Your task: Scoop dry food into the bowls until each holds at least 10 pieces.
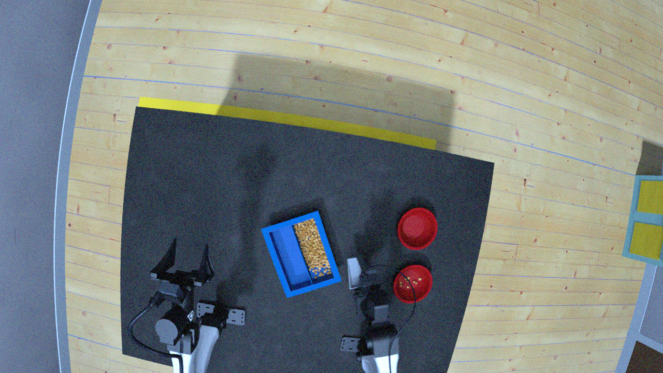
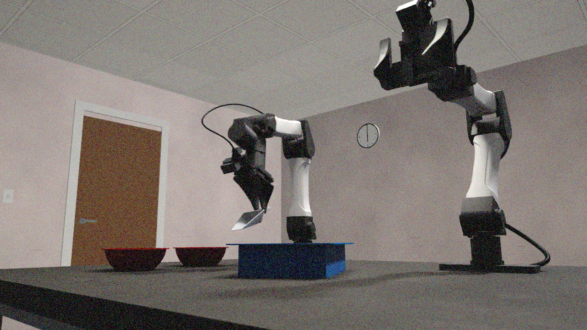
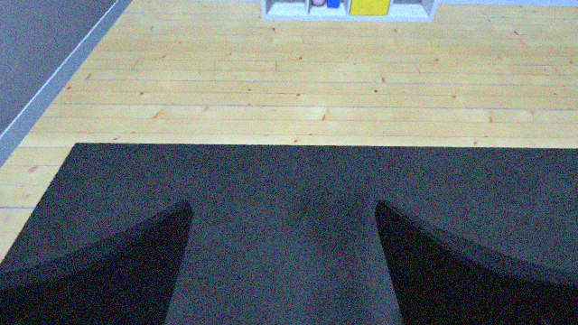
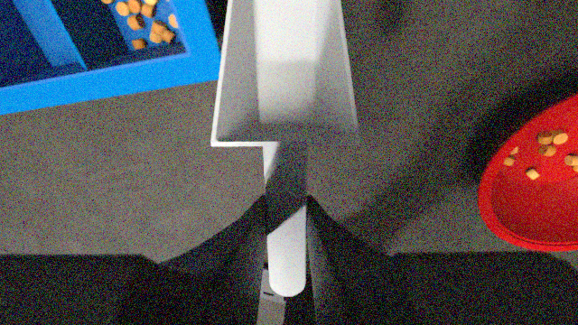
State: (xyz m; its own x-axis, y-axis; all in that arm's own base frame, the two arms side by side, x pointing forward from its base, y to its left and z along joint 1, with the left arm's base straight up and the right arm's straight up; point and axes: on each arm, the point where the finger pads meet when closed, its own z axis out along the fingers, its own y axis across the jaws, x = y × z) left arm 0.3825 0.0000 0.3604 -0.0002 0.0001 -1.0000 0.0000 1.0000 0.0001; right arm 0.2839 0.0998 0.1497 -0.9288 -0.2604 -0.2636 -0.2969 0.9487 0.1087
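At the lower left of the top view, the left hand (image 1: pixel 190 250) (image 2: pixel 406 53) (image 3: pixel 284 204) is spread, the blue box (image 1: pixel 288 292) (image 2: pixel 283 261) (image 4: pixel 158 74) sits mid-frame, and right of it the right hand (image 1: pixel 358 289) (image 2: pixel 260 211) (image 4: pixel 286 199) pinches the seemingly empty scoop (image 1: pixel 353 272) (image 2: pixel 247 220) (image 4: pixel 286 90), likely between scoopings, the next move calling for another dip.

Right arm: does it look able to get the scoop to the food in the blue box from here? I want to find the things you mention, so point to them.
Probably yes. The right gripper (image 1: pixel 355 291) (image 2: pixel 262 210) (image 4: pixel 286 199) holds the scoop (image 1: pixel 353 272) (image 2: pixel 247 219) (image 4: pixel 287 90) above rim height, just beside the food side of the open-topped blue box (image 1: pixel 288 292) (image 2: pixel 279 262) (image 4: pixel 108 78); nothing visible stands between them.
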